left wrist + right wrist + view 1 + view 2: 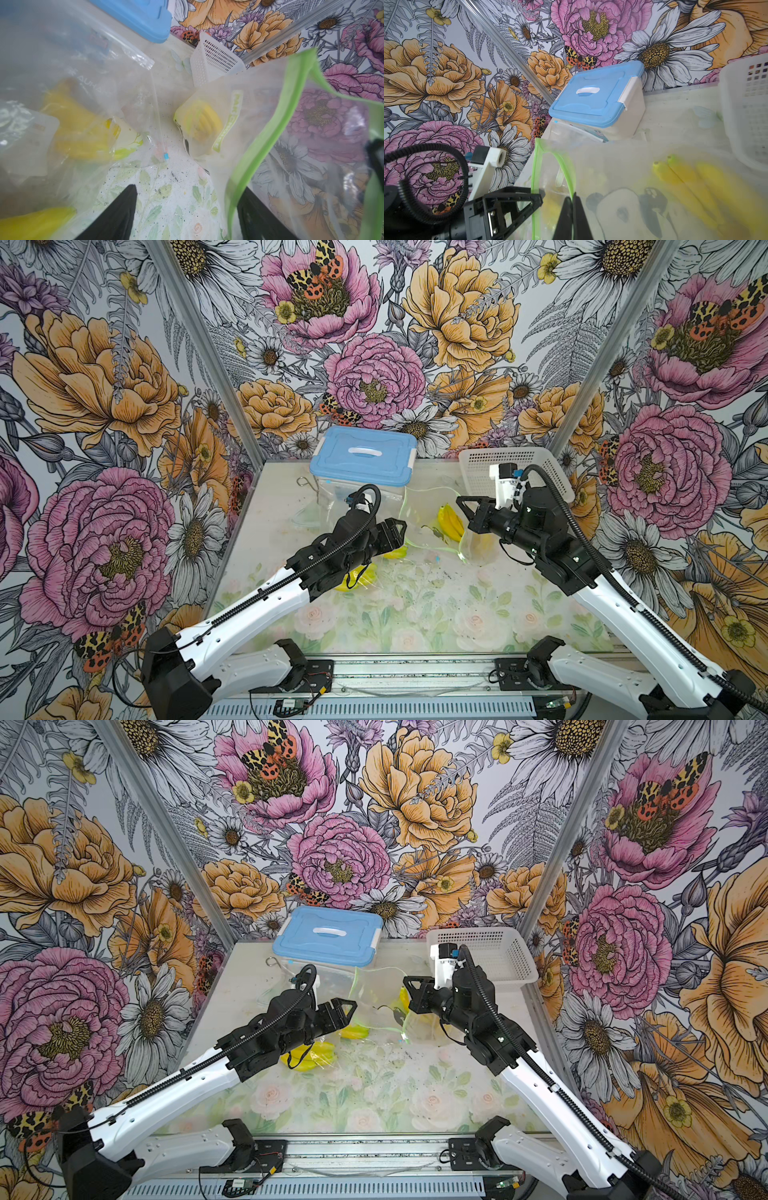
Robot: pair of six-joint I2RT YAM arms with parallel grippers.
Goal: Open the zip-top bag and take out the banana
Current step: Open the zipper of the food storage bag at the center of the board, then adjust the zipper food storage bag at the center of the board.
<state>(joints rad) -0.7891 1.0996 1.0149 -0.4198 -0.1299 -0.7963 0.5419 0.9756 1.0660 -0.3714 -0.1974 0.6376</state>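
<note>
Banana (451,522) in zip-top bag (419,510), long axis front-to-back, tip rearward

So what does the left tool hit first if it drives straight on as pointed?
The left tool would likely meet the clear wall of the green-rimmed zip-top bag first, with the banana just behind it; depth is unclear.

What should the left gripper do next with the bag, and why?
Probably close the left gripper on the bag's green rim. Its jaws stand open and that rim seems to run between them, while the right gripper is shut on the opposite strip. The banana is inside; gripping both sides would let the arms pull the mouth apart.
</note>
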